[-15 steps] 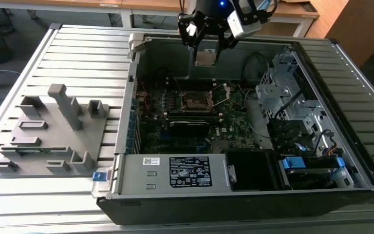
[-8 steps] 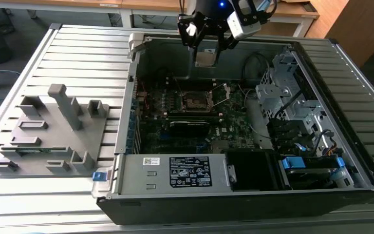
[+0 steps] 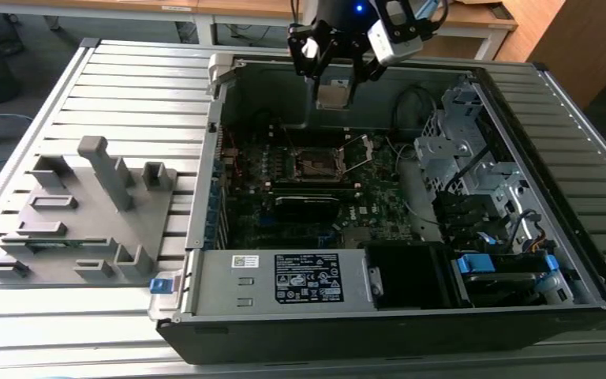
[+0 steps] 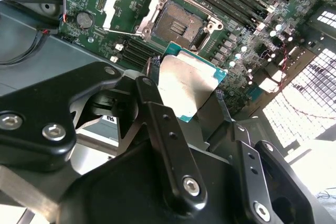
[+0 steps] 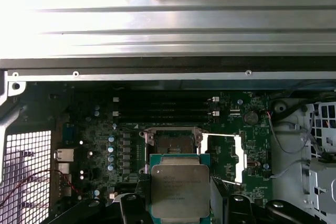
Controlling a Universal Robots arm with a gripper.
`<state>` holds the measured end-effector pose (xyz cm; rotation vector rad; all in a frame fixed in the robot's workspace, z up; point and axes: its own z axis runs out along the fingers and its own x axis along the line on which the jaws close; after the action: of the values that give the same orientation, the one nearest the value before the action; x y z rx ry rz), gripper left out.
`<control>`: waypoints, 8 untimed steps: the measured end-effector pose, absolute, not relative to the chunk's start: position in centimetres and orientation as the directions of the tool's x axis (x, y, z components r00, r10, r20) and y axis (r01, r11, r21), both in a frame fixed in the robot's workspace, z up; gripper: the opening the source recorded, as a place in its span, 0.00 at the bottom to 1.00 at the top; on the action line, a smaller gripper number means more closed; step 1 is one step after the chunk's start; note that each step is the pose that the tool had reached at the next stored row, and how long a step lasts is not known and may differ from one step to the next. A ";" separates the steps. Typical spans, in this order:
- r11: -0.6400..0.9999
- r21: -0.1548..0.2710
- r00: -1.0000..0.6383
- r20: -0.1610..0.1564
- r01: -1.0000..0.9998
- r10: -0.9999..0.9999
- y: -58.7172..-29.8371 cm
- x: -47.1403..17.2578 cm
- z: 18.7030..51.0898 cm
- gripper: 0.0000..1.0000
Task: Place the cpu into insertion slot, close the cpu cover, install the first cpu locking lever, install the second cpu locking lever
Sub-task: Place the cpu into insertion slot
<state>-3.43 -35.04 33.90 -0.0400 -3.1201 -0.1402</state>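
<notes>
My gripper point(image 3: 333, 83) hangs over the open computer case, shut on the cpu point(image 3: 333, 95), a flat square chip with a silver-grey top. In both wrist views the cpu point(image 4: 189, 85) point(image 5: 180, 187) sits between my black fingers point(image 4: 157, 114), above the motherboard. The insertion slot point(image 3: 319, 164) point(image 4: 176, 24) point(image 5: 173, 142) lies open below it, dark centre showing. The cpu cover point(image 3: 358, 150) point(image 4: 126, 3) point(image 5: 226, 158) is swung open beside the slot. I can make out one of the locking levers against the slot's rim, but I cannot make out the other.
A grey fixture block point(image 3: 82, 213) stands on the slatted metal table at the exterior view's left. Inside the case are a power supply with a black label point(image 3: 308, 278), drive cages point(image 3: 472, 158), cables and memory slots point(image 5: 163, 111). The case walls ring the board.
</notes>
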 end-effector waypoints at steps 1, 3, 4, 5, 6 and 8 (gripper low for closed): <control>0.996 0.089 -1.000 0.019 0.026 0.025 -35.0 -3.4 33.9 0.54; 0.996 0.089 -1.000 0.019 0.026 0.025 -35.0 -3.4 33.8 0.54; 0.996 0.089 -1.000 0.019 0.026 0.025 -35.0 -3.4 33.8 0.54; 0.996 0.089 -1.000 0.019 0.026 0.025 -35.0 -3.4 33.8 0.54; 0.996 0.089 -1.000 0.019 0.026 0.025 -35.0 -3.4 33.8 0.54; 0.996 0.089 -1.000 0.019 0.026 0.025 -35.0 -3.4 33.8 0.54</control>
<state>-3.43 -35.03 33.79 -0.0399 -3.1200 -0.1401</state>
